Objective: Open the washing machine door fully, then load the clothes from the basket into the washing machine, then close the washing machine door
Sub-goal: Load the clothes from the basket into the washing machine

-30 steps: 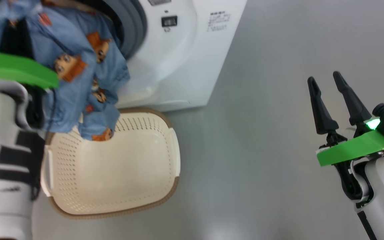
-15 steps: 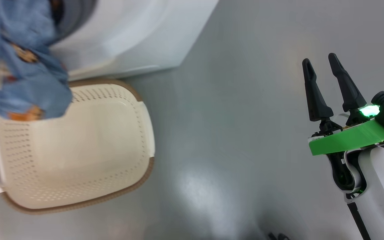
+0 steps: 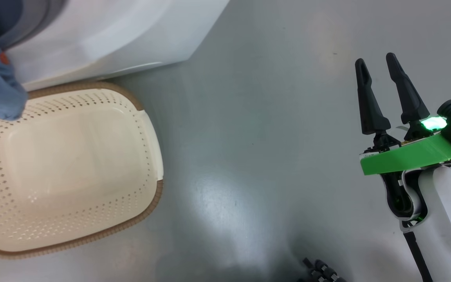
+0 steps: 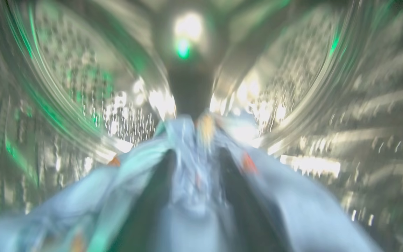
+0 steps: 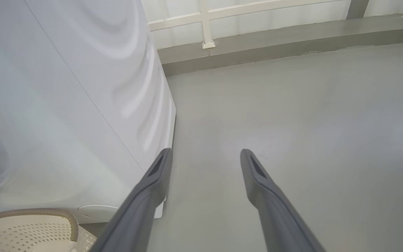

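Our left gripper has its jaws opening at the clothes, inside the washing machine drum; the view is blurred. Our right gripper has its jaws fully open and touching nothing, over the floor right of the basket.

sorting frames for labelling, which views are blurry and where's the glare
Left wrist view: heavy motion blur, the drum streaked and green-tinted, the clothes smeared. Head view: soft glare on the floor, right gripper crisp. Right wrist view: sharp, evenly lit.
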Robot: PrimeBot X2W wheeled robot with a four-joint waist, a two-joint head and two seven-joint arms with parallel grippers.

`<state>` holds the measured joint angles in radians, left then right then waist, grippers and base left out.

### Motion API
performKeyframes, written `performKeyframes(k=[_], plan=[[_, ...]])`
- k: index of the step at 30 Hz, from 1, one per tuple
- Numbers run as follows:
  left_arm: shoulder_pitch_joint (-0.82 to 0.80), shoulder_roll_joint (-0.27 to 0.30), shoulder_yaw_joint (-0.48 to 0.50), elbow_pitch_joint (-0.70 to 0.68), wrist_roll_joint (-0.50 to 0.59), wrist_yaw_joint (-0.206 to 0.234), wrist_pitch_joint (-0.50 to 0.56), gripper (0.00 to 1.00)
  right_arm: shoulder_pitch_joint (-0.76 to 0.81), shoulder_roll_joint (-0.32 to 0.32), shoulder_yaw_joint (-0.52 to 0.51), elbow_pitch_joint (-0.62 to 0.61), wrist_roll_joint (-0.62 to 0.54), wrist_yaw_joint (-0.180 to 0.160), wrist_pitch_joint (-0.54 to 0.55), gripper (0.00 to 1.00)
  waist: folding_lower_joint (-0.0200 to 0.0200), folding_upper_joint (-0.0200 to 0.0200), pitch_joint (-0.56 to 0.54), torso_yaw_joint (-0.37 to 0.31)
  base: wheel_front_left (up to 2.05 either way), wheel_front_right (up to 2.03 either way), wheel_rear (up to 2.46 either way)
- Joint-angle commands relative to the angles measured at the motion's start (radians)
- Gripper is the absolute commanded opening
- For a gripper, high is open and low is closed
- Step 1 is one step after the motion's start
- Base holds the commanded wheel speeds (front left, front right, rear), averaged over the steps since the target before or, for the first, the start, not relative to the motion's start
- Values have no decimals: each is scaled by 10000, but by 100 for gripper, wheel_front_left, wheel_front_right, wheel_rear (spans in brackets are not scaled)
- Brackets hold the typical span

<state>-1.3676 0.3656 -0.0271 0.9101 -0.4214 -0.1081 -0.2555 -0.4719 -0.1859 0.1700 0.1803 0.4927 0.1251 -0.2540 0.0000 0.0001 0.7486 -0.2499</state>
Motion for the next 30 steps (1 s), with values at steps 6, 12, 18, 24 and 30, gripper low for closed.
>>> performKeyframes(k=[6, 12, 18, 24, 30], plan=[[51, 125, -240, 1545, -118, -115, 518, 100, 151, -143, 254, -11, -40, 56, -78, 100, 0, -1, -517, 374, 0, 0, 0], [235, -56, -449, 2211, -294, -196, 259, 100, 94, -218, 373, 165, 19, 56, -78, 100, 0, -1, -1093, 555, 0, 0, 0], [920, -268, -556, 2241, -585, -221, -4, 100, 137, -227, 540, 342, 105, 56, -78, 100, 0, -1, -1820, 700, 0, 0, 0], [2082, -519, -667, 1328, -973, -224, -57, 100, 254, -262, 624, 498, 191, 56, -78, 100, 0, -1, -2613, 930, 0, 0, 0], [3135, -615, -781, 597, -1174, -225, -60, 100, 485, -297, 590, 655, 247, 56, -78, 100, 0, -1, -3224, 1196, 0, 0, 0]])
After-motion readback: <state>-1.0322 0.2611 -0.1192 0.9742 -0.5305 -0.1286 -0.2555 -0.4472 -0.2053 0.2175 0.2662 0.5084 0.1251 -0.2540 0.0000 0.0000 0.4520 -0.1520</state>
